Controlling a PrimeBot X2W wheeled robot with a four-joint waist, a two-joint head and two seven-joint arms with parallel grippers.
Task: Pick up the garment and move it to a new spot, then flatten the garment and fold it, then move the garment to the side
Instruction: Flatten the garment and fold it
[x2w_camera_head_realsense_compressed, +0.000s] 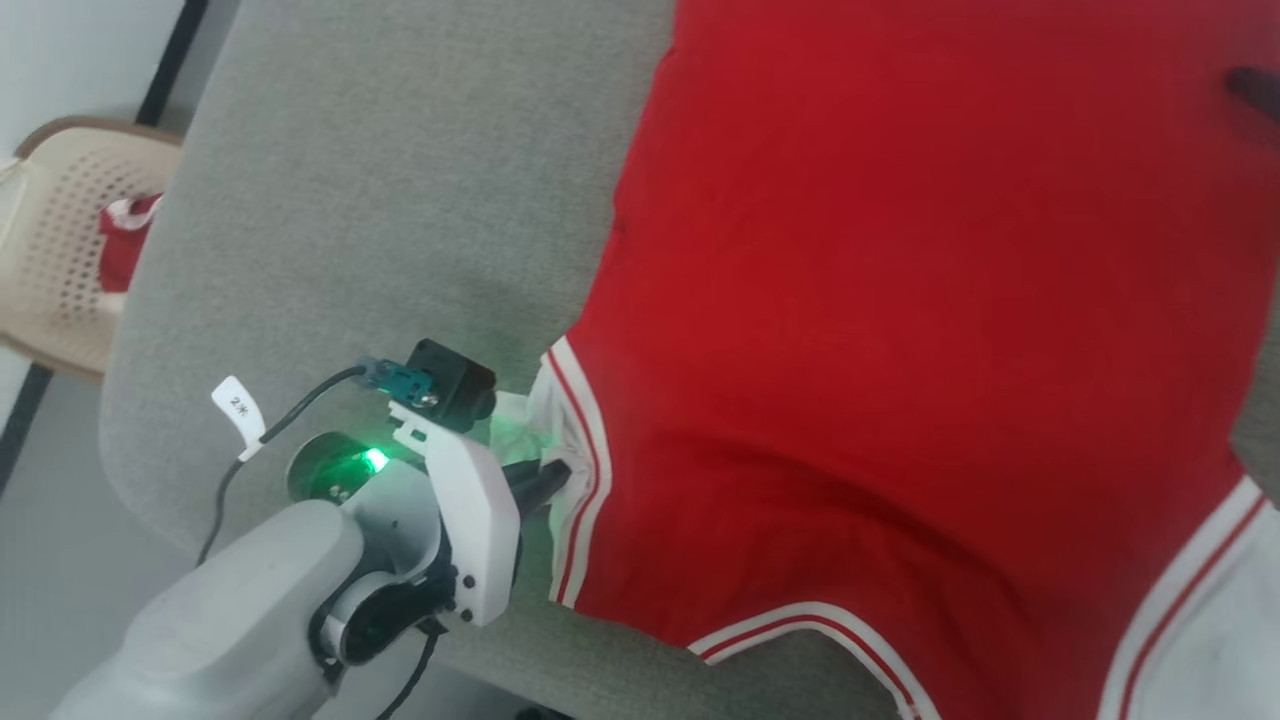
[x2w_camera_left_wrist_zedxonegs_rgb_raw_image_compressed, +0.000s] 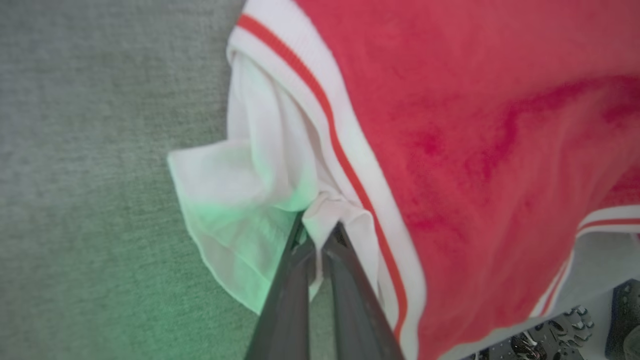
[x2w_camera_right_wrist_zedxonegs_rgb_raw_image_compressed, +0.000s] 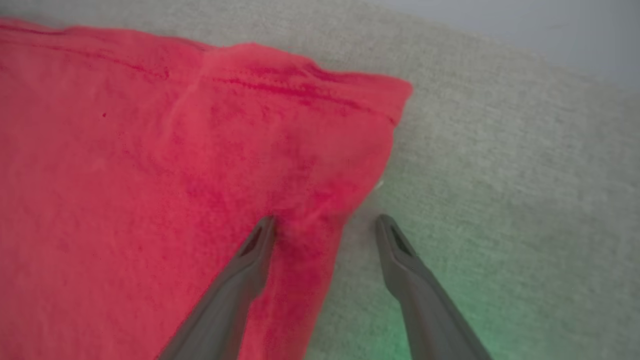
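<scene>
Garment (x2w_camera_head_realsense_compressed: 900, 300), red with striped trim, is lying spread on the grey padded surface (x2w_camera_head_realsense_compressed: 380, 200), while the left gripper (x2w_camera_left_wrist_zedxonegs_rgb_raw_image_compressed: 320, 232) is pinching its white sleeve (x2w_camera_left_wrist_zedxonegs_rgb_raw_image_compressed: 235, 190) tightly and the right gripper (x2w_camera_right_wrist_zedxonegs_rgb_raw_image_compressed: 325, 220) is standing with fingers wide apart at a red hem corner.

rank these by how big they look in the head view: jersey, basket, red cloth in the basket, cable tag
1. jersey, by far
2. basket, though cut off at the edge
3. red cloth in the basket
4. cable tag
</scene>
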